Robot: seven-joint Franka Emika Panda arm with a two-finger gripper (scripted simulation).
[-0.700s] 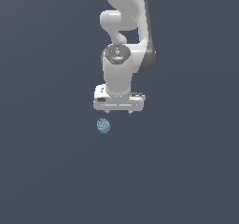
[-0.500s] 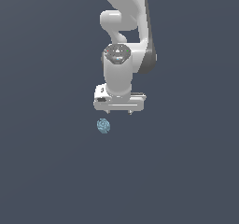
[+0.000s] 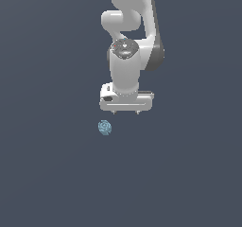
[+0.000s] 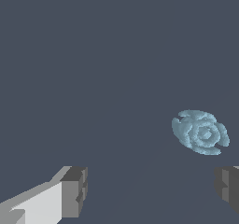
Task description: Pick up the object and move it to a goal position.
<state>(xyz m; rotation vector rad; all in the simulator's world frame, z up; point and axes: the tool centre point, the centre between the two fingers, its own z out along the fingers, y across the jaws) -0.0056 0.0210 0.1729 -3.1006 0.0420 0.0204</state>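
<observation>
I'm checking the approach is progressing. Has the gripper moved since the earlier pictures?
Yes. In the exterior view the gripper has shifted toward that view's right, judged against the pale blue lump, which stayed put.

The white Panda arm [image 3: 126, 70] hangs straight down, its gripper [image 3: 125, 112] pointing downward with both fingers [image 4: 74, 190] spread wide, holding nothing.

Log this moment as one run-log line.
phase: approach | gripper: open, empty | blue lump: on floor, apart from fingers, not between them | pick: not yet done
</observation>
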